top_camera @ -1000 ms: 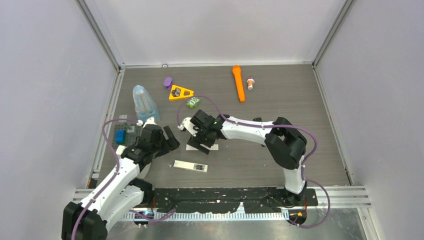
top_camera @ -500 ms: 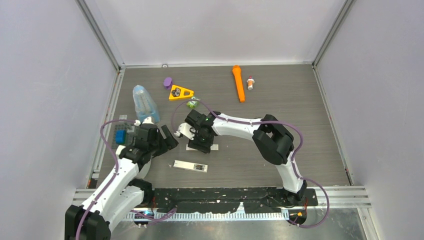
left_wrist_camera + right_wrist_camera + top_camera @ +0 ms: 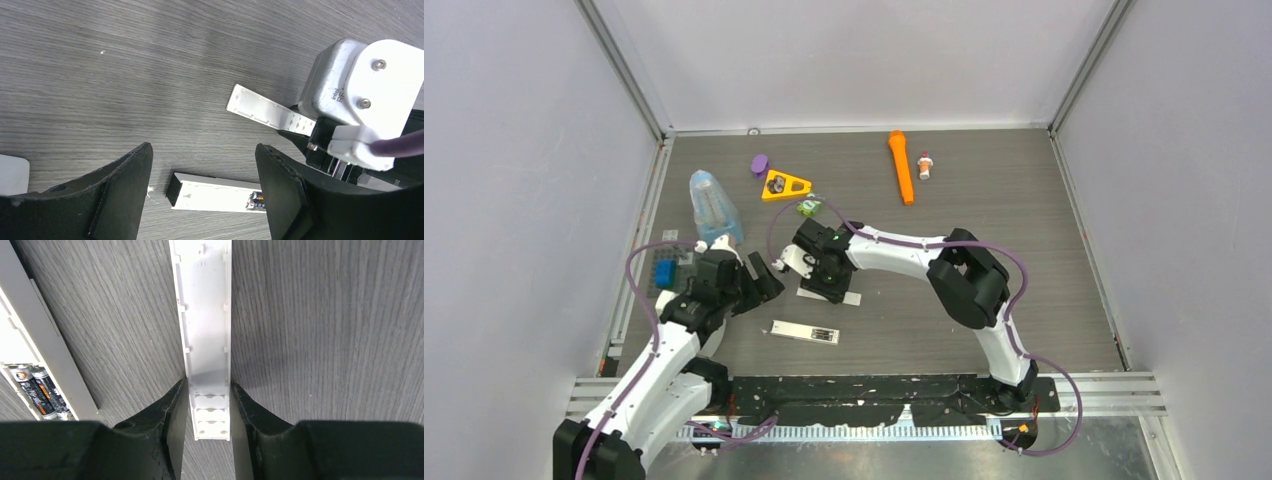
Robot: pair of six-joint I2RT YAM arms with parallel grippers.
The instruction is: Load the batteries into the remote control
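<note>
The remote control (image 3: 804, 332) lies face down near the front edge, its battery bay open. Two batteries (image 3: 37, 390) sit side by side in the bay; both also show in part in the left wrist view (image 3: 257, 198). My left gripper (image 3: 764, 280) is open and empty; in its wrist view (image 3: 202, 150) it hovers above the remote's (image 3: 215, 192) dark end. My right gripper (image 3: 822, 288) is shut on the white battery cover (image 3: 206, 330), its fingers (image 3: 172, 410) pressing the cover's long edges at one end. The cover (image 3: 852, 297) lies flat on the table behind the remote.
An orange flashlight (image 3: 901, 165), a small white and red piece (image 3: 925, 165), a yellow triangle (image 3: 785, 185), a purple piece (image 3: 759, 163) and a small green item (image 3: 809, 207) lie at the back. A clear package (image 3: 712, 205) and a blue block (image 3: 664, 272) are at the left.
My right arm has swung its elbow left and the gripper has settled lower over the cover. My left gripper has shifted slightly. The remote has not moved.
</note>
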